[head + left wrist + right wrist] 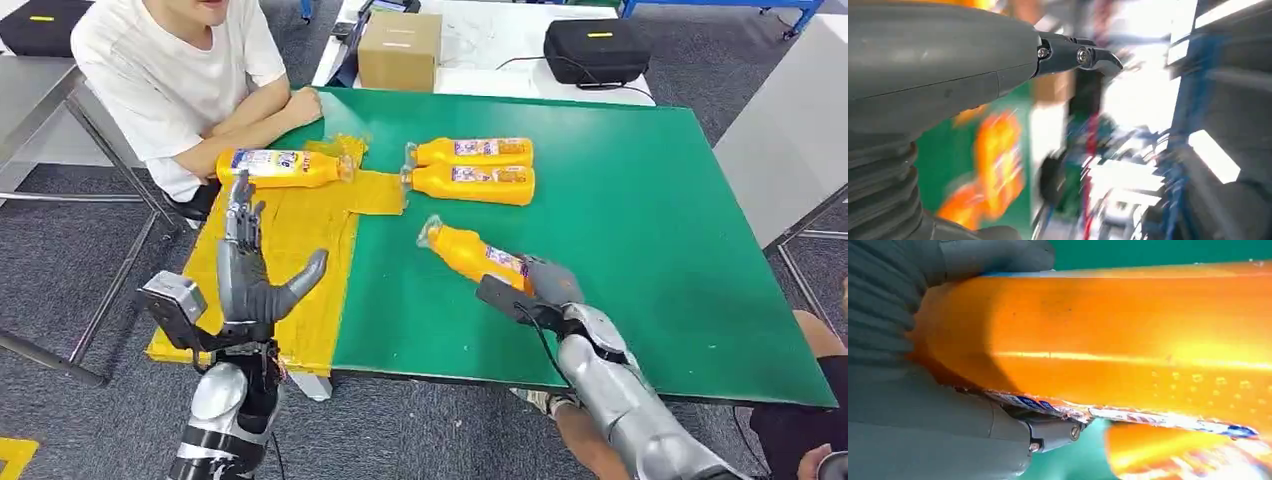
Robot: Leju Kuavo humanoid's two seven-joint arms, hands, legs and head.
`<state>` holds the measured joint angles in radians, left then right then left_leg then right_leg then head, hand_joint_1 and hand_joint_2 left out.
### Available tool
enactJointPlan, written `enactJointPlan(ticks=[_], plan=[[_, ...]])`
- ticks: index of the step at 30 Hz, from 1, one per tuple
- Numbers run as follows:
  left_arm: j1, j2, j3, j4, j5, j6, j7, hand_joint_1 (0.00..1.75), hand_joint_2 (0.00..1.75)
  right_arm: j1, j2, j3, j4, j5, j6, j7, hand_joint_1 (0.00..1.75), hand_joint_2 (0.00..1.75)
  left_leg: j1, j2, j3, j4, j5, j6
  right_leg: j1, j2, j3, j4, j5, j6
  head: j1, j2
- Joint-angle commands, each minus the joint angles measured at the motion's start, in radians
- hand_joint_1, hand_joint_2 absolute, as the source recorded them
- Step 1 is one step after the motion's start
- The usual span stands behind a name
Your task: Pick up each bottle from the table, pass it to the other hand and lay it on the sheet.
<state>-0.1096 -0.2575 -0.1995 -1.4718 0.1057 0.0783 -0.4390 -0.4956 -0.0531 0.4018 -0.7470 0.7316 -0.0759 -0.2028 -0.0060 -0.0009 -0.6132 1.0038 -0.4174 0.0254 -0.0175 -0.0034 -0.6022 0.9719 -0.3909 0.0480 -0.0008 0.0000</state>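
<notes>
My right hand [545, 283] grips an orange bottle [472, 254] by its base, held tilted over the green table [640, 230] with its cap toward the far left. Up close, that bottle [1128, 335] lies against the right hand [923, 390]. My left hand [248, 270] is raised, open and holding nothing, over the yellow sheet [290, 240]; its thumb [938, 55] shows in the blurred left wrist view. One orange bottle [280, 167] lies on the sheet's far end. Two more orange bottles [472, 152] [470, 184] lie side by side on the table.
A person in a white shirt [170, 70] sits at the table's far left corner, arms resting on its edge near the sheet. A cardboard box [399, 50] and a black case [597, 48] stand on a white table behind. Another person's legs [800, 420] are at the lower right.
</notes>
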Motion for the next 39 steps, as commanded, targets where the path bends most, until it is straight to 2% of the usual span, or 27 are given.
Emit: enactJointPlan(ticks=[1,6,10,13,15,18,21,24,26,30,36,39], plan=[[0.057,-0.008,-0.079,0.300,0.224,-0.093,0.144,0.00,1.75,0.285,0.065,-0.099,-0.440,-0.252,-0.045,-0.111,1.75,1.75,0.000,-0.003,0.004,-0.003,-0.001,-0.002,0.000,-0.003,0.004,-0.002,-0.002,-0.002,0.000,0.000],[0.107,0.001,-0.162,0.278,0.322,-0.203,0.156,0.00,1.75,0.274,0.079,-0.078,-0.467,-0.298,-0.069,-0.165,1.75,1.75,0.001,-0.001,-0.002,-0.001,-0.002,-0.002,0.001,0.000,-0.001,0.000,-0.005,0.000,-0.001,0.000],[0.117,0.004,-0.162,0.239,0.373,-0.197,0.171,0.00,1.75,0.271,0.080,-0.075,-0.446,-0.305,-0.067,-0.170,1.75,1.75,0.001,-0.002,-0.006,-0.001,-0.001,-0.001,0.000,-0.001,-0.004,0.000,-0.004,0.001,0.000,0.000],[0.121,0.015,-0.180,0.152,0.307,-0.178,0.102,0.00,1.75,0.273,0.063,-0.024,-0.430,-0.275,-0.035,-0.189,1.75,1.75,0.001,-0.002,-0.006,0.000,-0.002,-0.002,0.001,0.000,-0.004,0.000,-0.004,0.001,0.000,0.000],[0.125,0.013,-0.183,0.135,0.300,-0.171,0.106,0.00,1.75,0.279,0.062,-0.015,-0.426,-0.271,-0.037,-0.192,1.75,1.75,0.001,-0.001,-0.006,0.001,-0.003,-0.002,0.001,0.000,-0.004,0.001,-0.005,0.000,0.000,0.000],[0.132,0.008,-0.208,0.128,0.172,-0.047,0.089,0.00,1.75,0.294,0.033,0.035,-0.425,-0.216,-0.014,-0.185,1.75,1.75,0.001,-0.002,-0.006,0.000,-0.002,-0.002,0.001,0.000,-0.004,0.000,-0.004,0.000,0.000,0.000],[0.142,0.015,-0.230,0.099,0.160,-0.066,0.059,0.00,1.75,0.299,0.048,0.053,-0.420,-0.197,-0.027,-0.198,1.75,1.75,0.001,-0.002,-0.005,0.000,-0.003,-0.002,0.001,0.000,-0.003,0.000,-0.005,0.000,0.000,0.000],[0.135,0.010,-0.230,0.090,0.160,-0.062,0.073,0.00,1.75,0.261,0.069,0.093,-0.405,-0.173,-0.039,-0.204,1.75,1.75,0.002,0.000,-0.004,0.000,-0.003,-0.002,0.001,0.002,-0.003,0.000,-0.005,0.000,0.000,0.000],[0.132,0.007,-0.229,0.095,0.158,-0.058,0.075,0.00,1.75,0.260,0.077,0.100,-0.414,-0.171,-0.044,-0.203,1.75,1.75,0.001,0.000,-0.008,0.000,-0.001,-0.001,0.000,0.002,-0.007,0.000,-0.003,0.001,0.000,0.000],[0.132,0.007,-0.229,0.095,0.158,-0.058,0.075,0.00,1.75,0.260,0.077,0.100,-0.414,-0.171,-0.044,-0.203,1.75,1.75,0.001,-0.001,-0.006,0.000,-0.003,-0.002,0.001,0.001,-0.004,0.001,-0.005,0.000,0.000,0.000],[0.127,0.002,-0.236,0.149,0.189,-0.067,0.113,0.00,1.75,0.284,0.112,0.168,-0.520,-0.176,-0.060,-0.222,1.75,1.75,0.001,0.001,-0.005,0.000,-0.004,-0.002,0.001,0.003,-0.004,0.001,-0.005,0.000,0.000,0.000],[0.117,0.004,-0.252,0.163,0.222,-0.105,0.122,0.00,1.75,0.259,0.122,0.191,-0.540,-0.196,-0.092,-0.232,1.69,1.75,0.001,-0.001,-0.007,-0.001,-0.002,-0.002,0.001,0.001,-0.006,0.000,-0.004,0.001,0.000,0.000]])
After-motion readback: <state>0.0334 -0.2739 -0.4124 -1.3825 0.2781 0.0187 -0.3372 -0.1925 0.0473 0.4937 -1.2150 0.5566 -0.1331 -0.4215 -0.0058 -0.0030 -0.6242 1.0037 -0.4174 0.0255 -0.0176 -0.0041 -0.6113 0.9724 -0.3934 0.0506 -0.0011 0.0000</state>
